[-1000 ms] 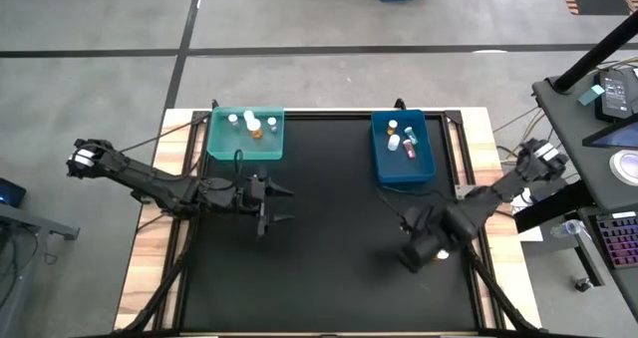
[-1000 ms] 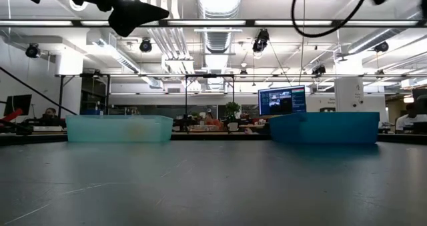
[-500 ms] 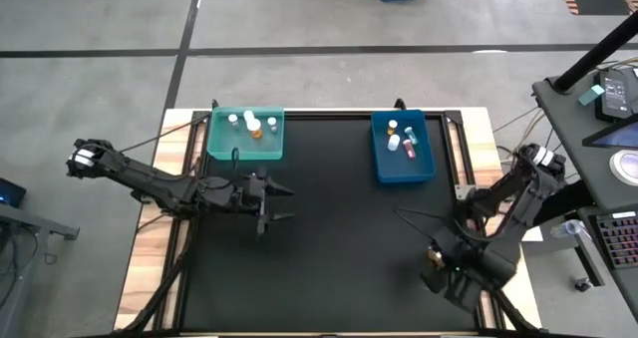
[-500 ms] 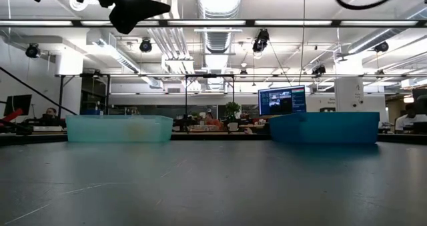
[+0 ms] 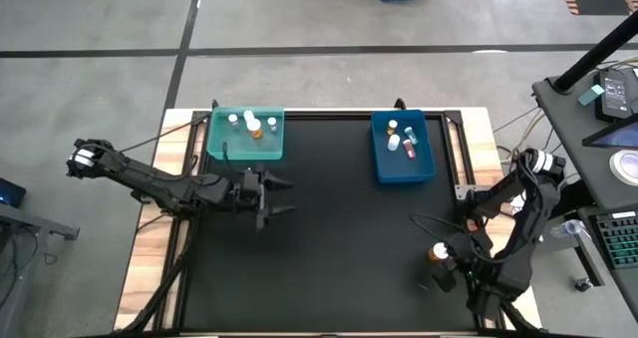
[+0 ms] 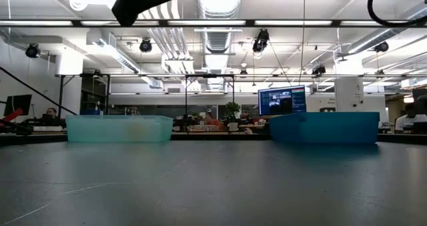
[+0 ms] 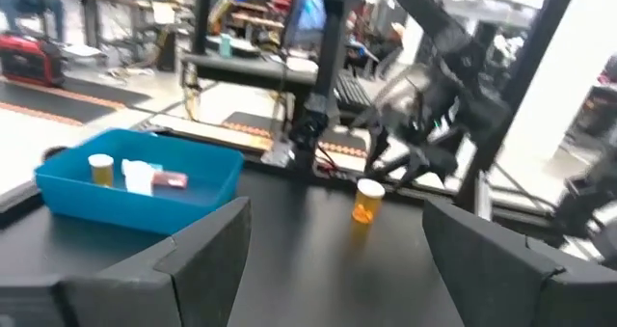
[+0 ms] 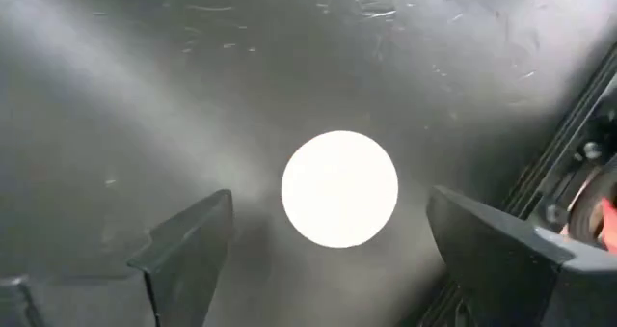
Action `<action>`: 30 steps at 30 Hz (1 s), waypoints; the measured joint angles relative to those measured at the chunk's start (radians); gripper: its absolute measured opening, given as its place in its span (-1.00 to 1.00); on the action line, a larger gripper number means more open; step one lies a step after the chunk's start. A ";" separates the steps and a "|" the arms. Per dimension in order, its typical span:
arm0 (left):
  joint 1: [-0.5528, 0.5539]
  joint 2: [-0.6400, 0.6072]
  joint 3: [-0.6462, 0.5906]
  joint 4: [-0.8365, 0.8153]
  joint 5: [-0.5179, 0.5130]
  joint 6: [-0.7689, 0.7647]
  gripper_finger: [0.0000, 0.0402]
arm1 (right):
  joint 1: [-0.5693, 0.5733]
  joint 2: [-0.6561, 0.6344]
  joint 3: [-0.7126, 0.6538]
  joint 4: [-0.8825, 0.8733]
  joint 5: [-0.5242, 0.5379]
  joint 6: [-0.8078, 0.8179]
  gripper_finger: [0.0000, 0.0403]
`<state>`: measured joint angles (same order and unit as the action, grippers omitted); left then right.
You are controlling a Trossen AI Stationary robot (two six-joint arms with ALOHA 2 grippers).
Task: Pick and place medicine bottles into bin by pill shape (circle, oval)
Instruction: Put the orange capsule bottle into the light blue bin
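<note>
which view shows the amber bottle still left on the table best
The left wrist view: the amber bottle stands upright on the black table, body and white cap seen from the side. The right wrist view shows only its white cap from above, between open jaws. The high view shows it tiny beside the right gripper. The low view misses it.

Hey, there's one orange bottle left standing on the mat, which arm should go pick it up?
Right. The right gripper hangs open directly above the amber bottle, whose white cap sits between its fingers in the right wrist view. The left gripper waits open near the teal bin, far across the mat.
</note>
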<state>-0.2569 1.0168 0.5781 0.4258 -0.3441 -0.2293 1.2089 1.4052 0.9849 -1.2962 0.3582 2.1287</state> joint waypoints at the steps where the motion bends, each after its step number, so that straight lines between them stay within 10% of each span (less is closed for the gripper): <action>1: 0.000 0.000 0.000 0.009 -0.011 0.000 0.44 | 0.003 0.006 -0.009 0.002 0.001 0.000 0.67; 30: 0.000 0.000 0.000 0.038 -0.035 -0.001 0.44 | 0.004 0.130 -0.058 0.057 0.141 0.019 0.62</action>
<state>-0.2567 1.0168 0.5781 0.4637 -0.3790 -0.2300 1.2133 1.5357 0.9268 -1.2392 0.4988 2.1476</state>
